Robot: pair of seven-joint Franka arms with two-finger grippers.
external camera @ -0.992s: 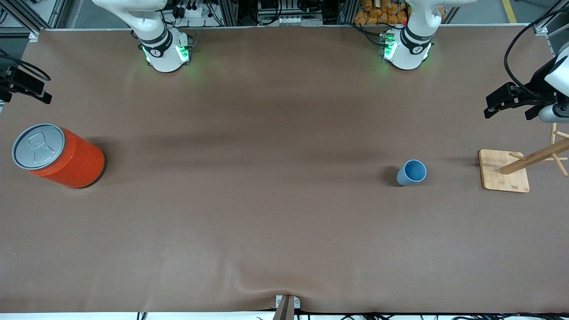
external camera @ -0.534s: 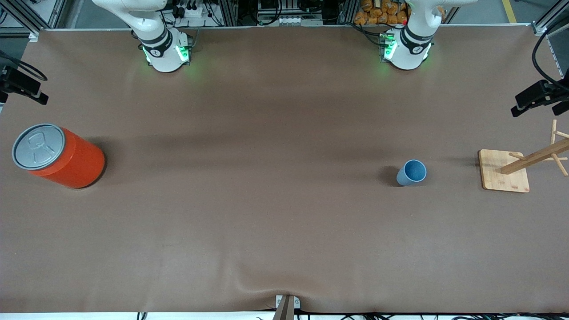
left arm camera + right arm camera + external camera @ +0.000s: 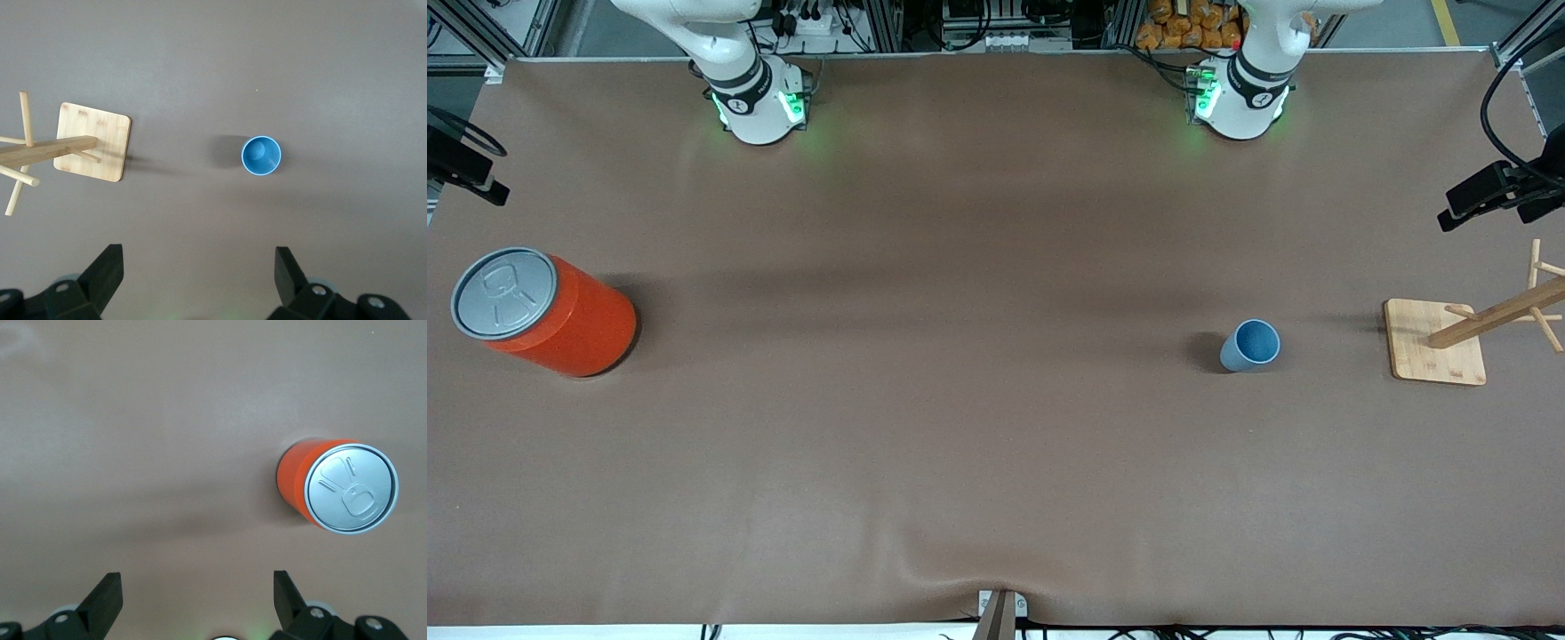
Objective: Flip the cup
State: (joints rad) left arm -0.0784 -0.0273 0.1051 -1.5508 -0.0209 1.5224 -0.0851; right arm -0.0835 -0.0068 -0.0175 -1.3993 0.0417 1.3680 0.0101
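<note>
Front view: cup (image 3: pixel 1251 345) upright, plain, no lettering.

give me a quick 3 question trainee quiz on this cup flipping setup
1. True or false: the cup stands upright with its mouth facing up.
2. Which gripper's view shows the cup between its open fingers: A) left gripper B) right gripper?
3. Fill in: the cup stands beside the wooden ___.

Key: 1. true 2. A 3. rack
</note>
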